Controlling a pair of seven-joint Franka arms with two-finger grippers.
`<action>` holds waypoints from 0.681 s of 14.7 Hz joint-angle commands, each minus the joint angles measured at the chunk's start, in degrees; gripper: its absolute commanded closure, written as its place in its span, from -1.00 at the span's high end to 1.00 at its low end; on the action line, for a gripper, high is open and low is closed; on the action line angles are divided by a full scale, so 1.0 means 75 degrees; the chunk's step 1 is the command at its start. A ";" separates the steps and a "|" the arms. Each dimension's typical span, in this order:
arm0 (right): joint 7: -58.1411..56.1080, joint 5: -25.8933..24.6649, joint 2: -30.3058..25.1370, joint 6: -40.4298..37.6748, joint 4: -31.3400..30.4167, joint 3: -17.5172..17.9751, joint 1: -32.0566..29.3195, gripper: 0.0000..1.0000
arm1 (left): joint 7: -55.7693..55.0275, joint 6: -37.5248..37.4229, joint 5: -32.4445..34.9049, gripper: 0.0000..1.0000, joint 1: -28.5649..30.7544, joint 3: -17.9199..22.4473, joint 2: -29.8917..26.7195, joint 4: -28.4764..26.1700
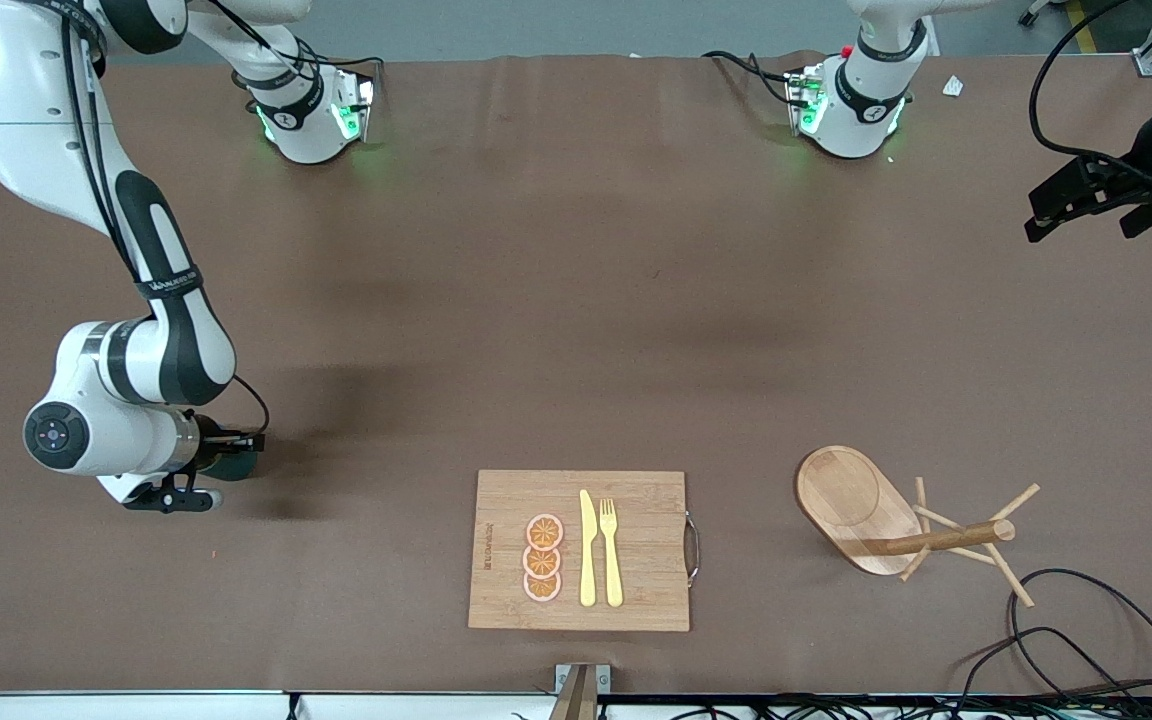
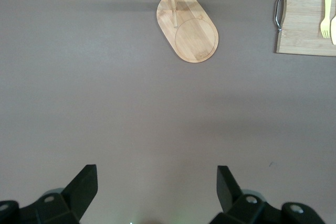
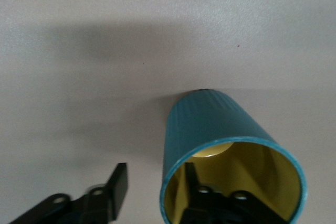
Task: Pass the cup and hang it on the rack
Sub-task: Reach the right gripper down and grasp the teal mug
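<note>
The dark teal cup (image 1: 232, 466) with a yellow inside stands on the table toward the right arm's end; it also shows in the right wrist view (image 3: 210, 124). My right gripper (image 1: 233, 447) is low at the cup and open. In the right wrist view (image 3: 156, 174) one finger is inside the cup and the other outside, with a gap to the wall. The wooden rack (image 1: 846, 495) stands upright toward the left arm's end, and shows in the left wrist view (image 2: 194, 35). My left gripper (image 1: 1086, 200) waits open and empty, up at its end of the table (image 2: 156, 174).
A bamboo cutting board (image 1: 636, 600) with a yellow knife, a fork and three orange slices lies near the front edge, between cup and rack. Black cables (image 1: 1086, 620) loop on the table just nearer the camera than the rack.
</note>
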 commanded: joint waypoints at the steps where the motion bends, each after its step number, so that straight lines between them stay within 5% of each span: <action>1: -0.0182 -0.0153 -0.0042 -0.0017 0.0117 0.0072 -0.0164 -0.82 | 0.0069 -0.0019 0.0151 1.00 0.0042 -0.0035 0.0059 0.0154; 6: -0.0112 -0.0106 -0.0229 -0.0297 0.0469 0.0118 0.0081 -0.95 | 0.0069 -0.0019 0.0140 1.00 0.0042 -0.0035 0.0059 0.0131; 10: -0.0042 -0.0012 -0.0709 -0.1270 0.0832 0.0317 0.1017 -0.96 | 0.0069 -0.0019 0.0140 1.00 0.0054 -0.0035 0.0070 0.0143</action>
